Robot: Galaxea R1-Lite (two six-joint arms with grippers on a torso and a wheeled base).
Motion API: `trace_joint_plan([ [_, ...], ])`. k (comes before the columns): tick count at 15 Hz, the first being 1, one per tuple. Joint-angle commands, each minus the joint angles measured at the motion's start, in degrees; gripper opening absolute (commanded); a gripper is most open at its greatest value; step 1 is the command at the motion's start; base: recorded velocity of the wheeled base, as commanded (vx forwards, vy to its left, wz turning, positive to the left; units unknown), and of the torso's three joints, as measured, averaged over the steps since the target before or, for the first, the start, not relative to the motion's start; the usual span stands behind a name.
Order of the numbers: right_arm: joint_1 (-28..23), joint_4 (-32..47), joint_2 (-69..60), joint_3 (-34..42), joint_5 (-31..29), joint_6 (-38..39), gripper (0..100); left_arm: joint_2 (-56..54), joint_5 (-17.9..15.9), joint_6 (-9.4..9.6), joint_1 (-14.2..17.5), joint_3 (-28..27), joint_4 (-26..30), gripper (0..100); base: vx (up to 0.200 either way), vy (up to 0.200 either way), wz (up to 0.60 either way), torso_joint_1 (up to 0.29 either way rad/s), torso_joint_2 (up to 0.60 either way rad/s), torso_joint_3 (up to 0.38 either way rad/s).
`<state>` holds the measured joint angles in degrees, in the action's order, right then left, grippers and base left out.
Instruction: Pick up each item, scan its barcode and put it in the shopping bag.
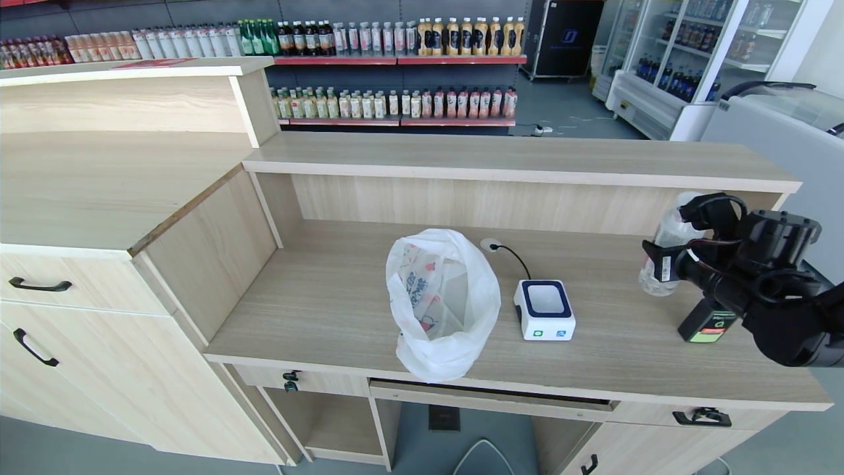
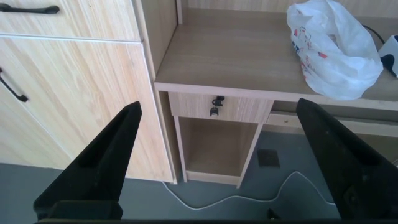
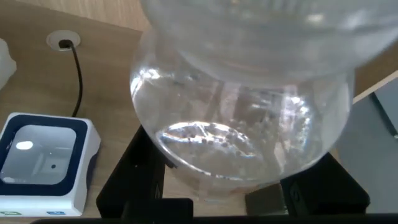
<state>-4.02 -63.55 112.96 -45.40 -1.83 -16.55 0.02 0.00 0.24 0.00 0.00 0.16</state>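
clear plastic, see-through all the way: the bottle tilts over the right end of the counter, well right of the scanner and the white shopping bag. my right gripper is clenched around it. my left gripper hangs spread wide, holding nothing.
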Motion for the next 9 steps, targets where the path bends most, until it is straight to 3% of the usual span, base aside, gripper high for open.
trace_joint_plan([
  [1, 0.0, 0.0, -2.0, 1.3, 0.0, -3.0, 0, 0.0, 0.0, 0.02, 0.0, 0.0, 0.0, 100, 0.000, 0.000, 0.00, 0.000, 0.00, 0.000],
  [2, 0.0, 0.0, -2.2, 1.5, 0.0, -4.5, 0, 0.0, 0.0, 0.02, 0.0, 0.0, 0.0, 100, 0.000, 0.000, 0.00, 0.000, 0.00, 0.000],
  [6, 4.8, -4.3, -1.6, 0.8, 0.1, -4.8, 0, 0.0, 0.0, 0.02, 0.0, 0.0, 0.0, 100, 0.000, 0.000, 0.60, 0.004, 0.00, 0.004],
  [9, 10.7, -7.0, 2.7, -3.8, 0.2, -4.1, 0, 0.0, 0.0, 0.02, 0.0, 0.0, 0.0, 100, 0.000, 0.000, 0.60, 0.005, 0.01, 0.004],
])
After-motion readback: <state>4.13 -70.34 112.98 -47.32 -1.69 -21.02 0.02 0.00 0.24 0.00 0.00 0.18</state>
